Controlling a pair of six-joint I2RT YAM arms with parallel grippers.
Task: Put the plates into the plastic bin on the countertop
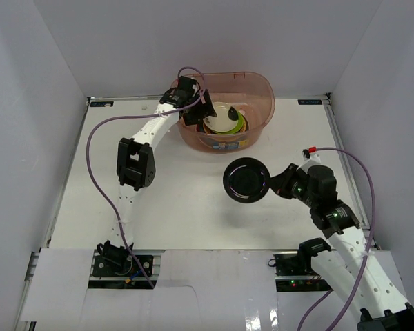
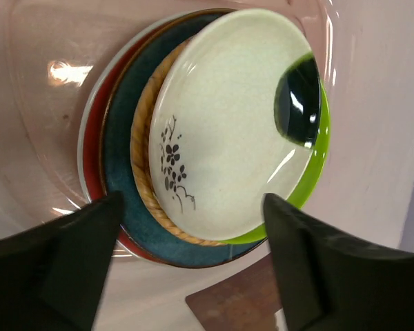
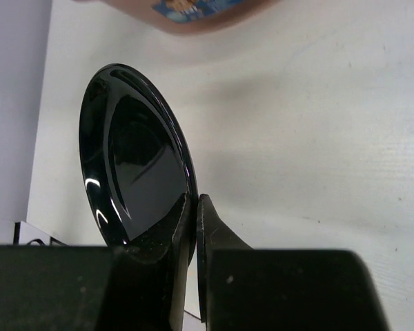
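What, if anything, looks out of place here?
Nothing is spilled or broken. In the bin, the cream plate sits off-centre on the green plate. The right gripper holds a black plate on edge above the table.

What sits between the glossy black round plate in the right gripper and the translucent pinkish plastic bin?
Nothing on the white countertop between black plate and bin. The open left gripper hangs over the bin's left side, above stacked plates.
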